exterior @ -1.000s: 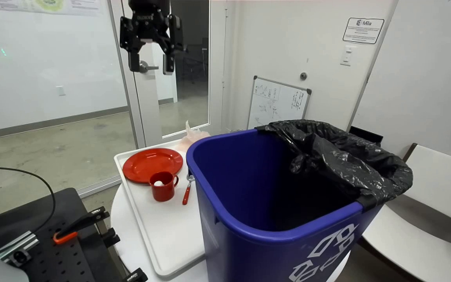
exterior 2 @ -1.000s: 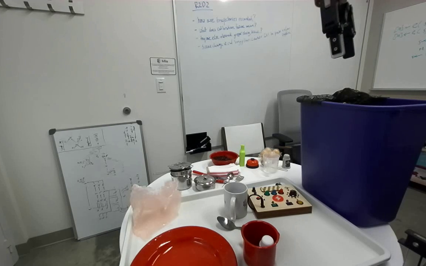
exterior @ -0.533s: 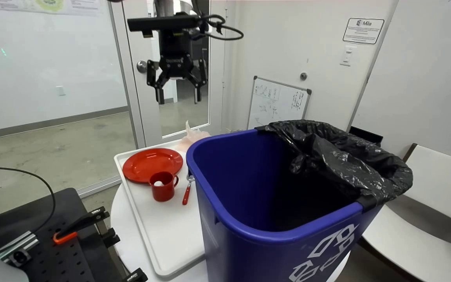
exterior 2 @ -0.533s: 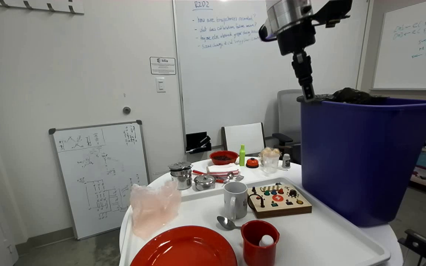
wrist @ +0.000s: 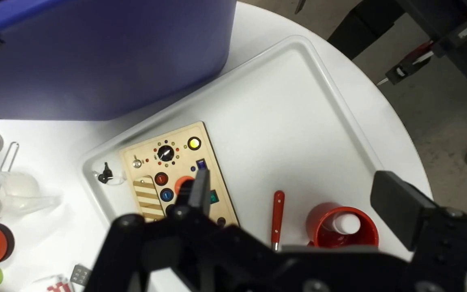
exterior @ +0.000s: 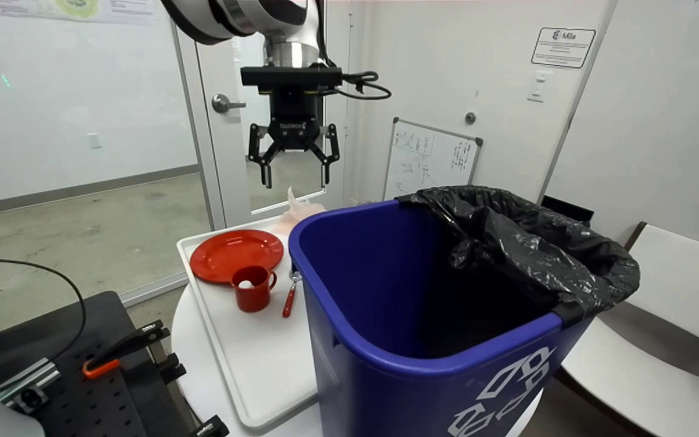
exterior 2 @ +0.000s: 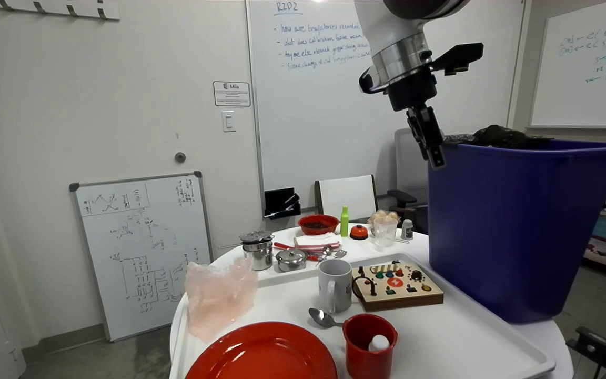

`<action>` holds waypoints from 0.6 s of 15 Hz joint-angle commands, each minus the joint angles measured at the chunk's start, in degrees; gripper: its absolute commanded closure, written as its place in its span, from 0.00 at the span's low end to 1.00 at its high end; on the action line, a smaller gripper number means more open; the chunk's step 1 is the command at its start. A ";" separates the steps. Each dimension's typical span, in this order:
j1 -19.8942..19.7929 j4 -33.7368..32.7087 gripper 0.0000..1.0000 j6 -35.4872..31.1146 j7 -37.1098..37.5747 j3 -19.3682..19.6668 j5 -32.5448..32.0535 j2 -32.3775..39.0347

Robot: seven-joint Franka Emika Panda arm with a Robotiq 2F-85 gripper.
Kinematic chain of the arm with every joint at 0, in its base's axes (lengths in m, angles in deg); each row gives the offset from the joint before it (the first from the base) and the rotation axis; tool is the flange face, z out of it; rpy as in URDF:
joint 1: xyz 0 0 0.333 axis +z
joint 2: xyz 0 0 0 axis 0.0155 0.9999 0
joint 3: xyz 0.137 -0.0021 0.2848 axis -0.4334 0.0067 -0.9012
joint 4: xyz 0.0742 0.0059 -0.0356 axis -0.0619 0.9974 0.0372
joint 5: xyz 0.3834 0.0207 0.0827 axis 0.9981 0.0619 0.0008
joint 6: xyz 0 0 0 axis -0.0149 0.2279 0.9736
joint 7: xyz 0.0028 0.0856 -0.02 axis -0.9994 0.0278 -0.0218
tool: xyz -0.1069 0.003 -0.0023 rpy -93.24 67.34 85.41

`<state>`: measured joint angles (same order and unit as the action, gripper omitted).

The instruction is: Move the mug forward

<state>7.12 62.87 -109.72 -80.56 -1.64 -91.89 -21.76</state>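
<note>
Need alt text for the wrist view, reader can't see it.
A red mug with a white object inside stands on a white tray at lower right, seen from above past an open, empty gripper. Left of the mug lie a red-handled utensil and a wooden board of switches; a blue bin fills the upper left.

The red mug (exterior: 253,298) looks glossy, the bin (exterior 2: 508,226) smooth plastic (its liner (exterior: 528,246) shiny, crinkled), the button board (exterior 2: 402,293) wooden.

The white arm (exterior: 264,23) has black sections (exterior: 284,10) and a silver collar (exterior: 293,54); in an exterior view, looped cable (exterior: 360,86) leaves a black bar (exterior: 289,76) at three o'clock; the black gripper (exterior: 297,182) bears pale lettering (exterior: 292,125).
</note>
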 commanded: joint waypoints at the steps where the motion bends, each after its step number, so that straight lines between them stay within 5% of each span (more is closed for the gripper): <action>1: 0.25 -1.13 0.00 0.51 0.30 -0.37 -0.27 0.84; 9: 3.17 -13.35 0.00 -1.36 9.41 -1.63 -2.37 16.18</action>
<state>9.09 55.16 -111.80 -76.12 -3.61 -91.99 -12.45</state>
